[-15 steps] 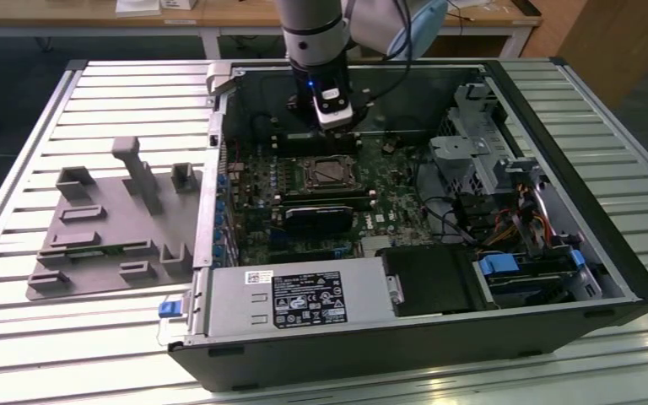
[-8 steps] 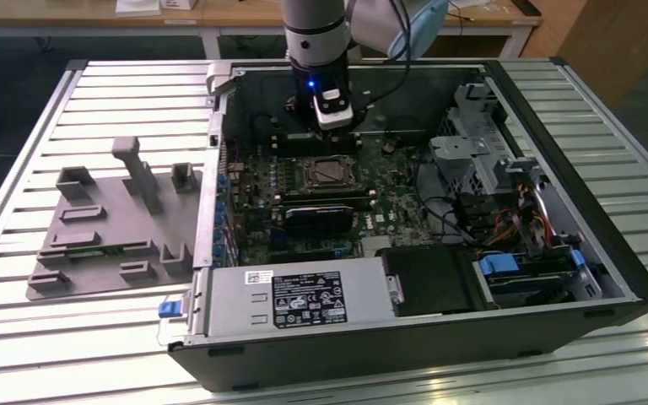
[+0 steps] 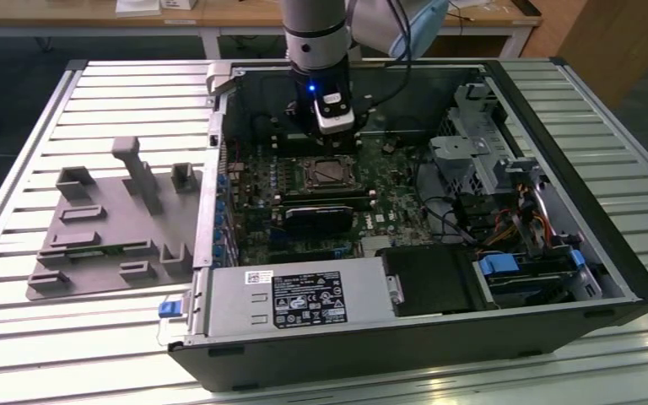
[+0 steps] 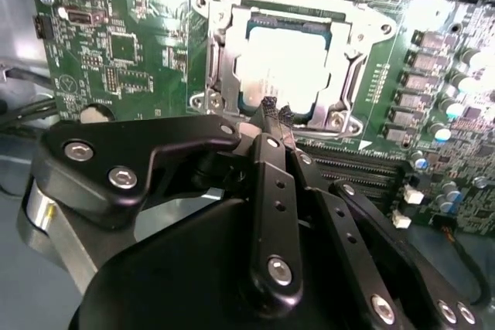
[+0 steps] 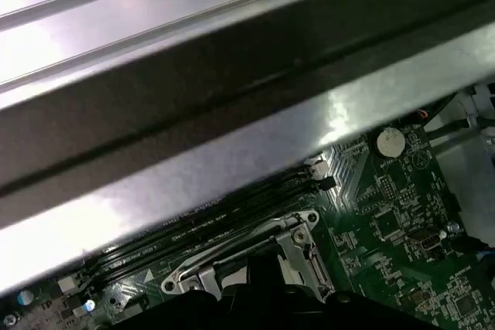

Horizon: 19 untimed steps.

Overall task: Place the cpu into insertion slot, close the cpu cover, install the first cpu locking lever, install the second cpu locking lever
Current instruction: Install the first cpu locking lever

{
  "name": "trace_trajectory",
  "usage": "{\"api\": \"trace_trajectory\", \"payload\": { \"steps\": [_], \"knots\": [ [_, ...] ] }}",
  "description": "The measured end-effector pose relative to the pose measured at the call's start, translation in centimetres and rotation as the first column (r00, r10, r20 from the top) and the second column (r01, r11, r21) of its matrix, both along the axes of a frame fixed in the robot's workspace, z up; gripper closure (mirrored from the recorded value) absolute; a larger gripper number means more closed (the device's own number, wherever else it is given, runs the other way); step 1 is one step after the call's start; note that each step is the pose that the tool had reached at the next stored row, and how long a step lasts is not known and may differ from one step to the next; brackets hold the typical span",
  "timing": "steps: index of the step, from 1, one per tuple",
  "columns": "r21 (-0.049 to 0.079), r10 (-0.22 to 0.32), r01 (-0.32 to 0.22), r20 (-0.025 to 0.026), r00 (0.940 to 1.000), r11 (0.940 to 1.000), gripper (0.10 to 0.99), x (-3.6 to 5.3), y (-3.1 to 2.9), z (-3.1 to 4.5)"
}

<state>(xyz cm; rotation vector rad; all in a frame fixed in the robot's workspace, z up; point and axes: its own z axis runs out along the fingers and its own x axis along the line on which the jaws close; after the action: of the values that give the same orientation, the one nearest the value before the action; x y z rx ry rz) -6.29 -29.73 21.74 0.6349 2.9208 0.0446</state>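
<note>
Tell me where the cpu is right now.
In the second wrist view the cpu lies in the insertion slot on the green motherboard, framed by the cpu cover, just beyond the hand.

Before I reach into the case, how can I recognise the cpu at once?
Inside the open computer case lies the green motherboard. Near the gripper, a silvery cpu cover frames the cpu: a flat silver-grey square, unlike the long narrow black memory slots beside it.

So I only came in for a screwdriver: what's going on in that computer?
The robot arm's gripper is down inside the open computer case, jaws together at the edge of the insertion slot. The cpu already sits in the slot, and the cpu cover lies flat around it.
</note>
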Motion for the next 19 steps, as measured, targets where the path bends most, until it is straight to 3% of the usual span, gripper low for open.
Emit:
{"api": "trace_trajectory", "payload": {
  "steps": [13,19],
  "knots": [
    [-0.028,0.003,-0.003,-0.0002,1.0000,0.9996,0.984,0.00,-1.37,-0.13],
    [-0.042,0.013,-0.013,-0.0008,0.9999,0.9990,0.984,-0.01,-1.71,-0.28]
  ]
}}
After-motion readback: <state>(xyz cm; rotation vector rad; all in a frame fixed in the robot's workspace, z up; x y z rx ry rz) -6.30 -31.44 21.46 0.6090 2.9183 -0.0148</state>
